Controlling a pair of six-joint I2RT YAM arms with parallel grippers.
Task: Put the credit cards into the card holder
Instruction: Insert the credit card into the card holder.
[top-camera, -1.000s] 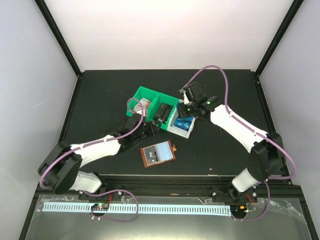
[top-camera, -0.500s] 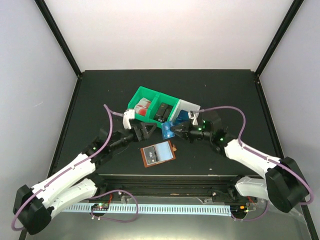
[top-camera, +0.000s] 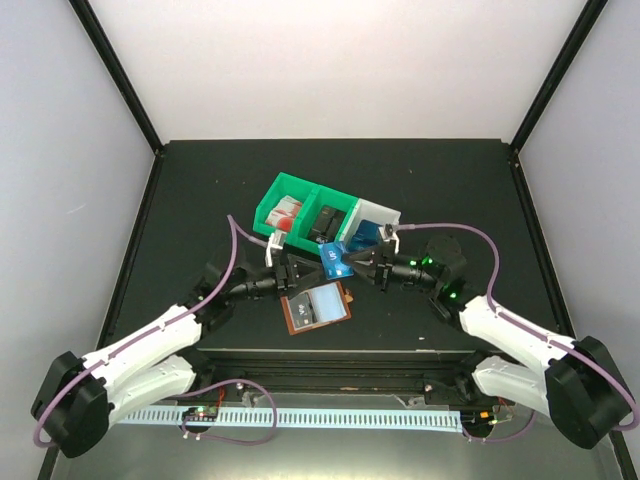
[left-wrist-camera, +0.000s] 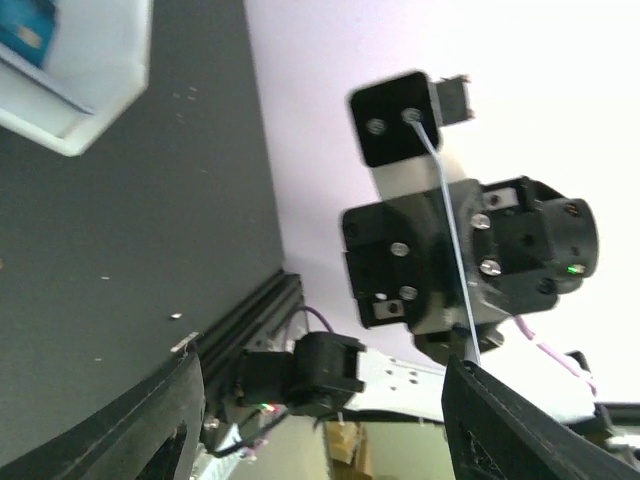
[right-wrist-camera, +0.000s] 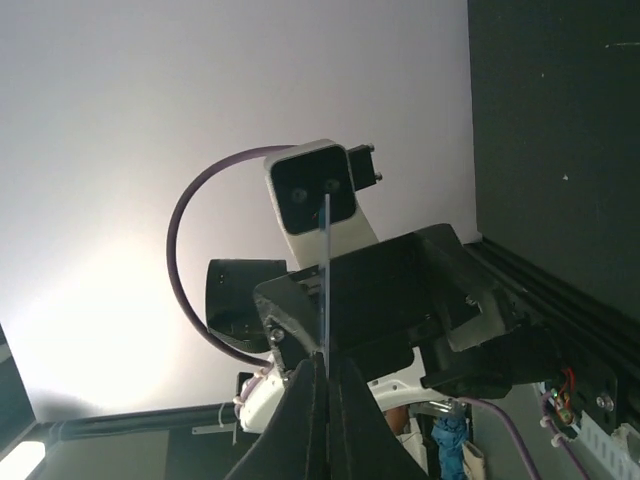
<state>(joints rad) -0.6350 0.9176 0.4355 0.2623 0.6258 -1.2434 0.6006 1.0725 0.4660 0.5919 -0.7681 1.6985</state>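
The reddish-brown card holder (top-camera: 317, 307) lies open on the black table near the front. My right gripper (top-camera: 352, 265) is shut on a blue credit card (top-camera: 332, 262) and holds it roughly flat just above and behind the holder. In the right wrist view the card (right-wrist-camera: 327, 270) shows as a thin line between the closed fingers (right-wrist-camera: 300, 420). My left gripper (top-camera: 298, 272) is open and faces the card from the left. In the left wrist view the card (left-wrist-camera: 445, 230) shows edge-on close to the right finger (left-wrist-camera: 520, 420). I cannot tell whether they touch.
A green bin (top-camera: 283, 189) with two compartments holds red-and-white cards (top-camera: 287, 212) and black cards (top-camera: 325, 222). A white bin (top-camera: 383, 212) beside it holds blue cards (top-camera: 366, 236) and also shows in the left wrist view (left-wrist-camera: 100, 70). The table's front rail (top-camera: 330, 358) runs just below the holder.
My right gripper has carried the blue card from the white bin to the left and forward, to above the holder. My left gripper is still close to the green bin.
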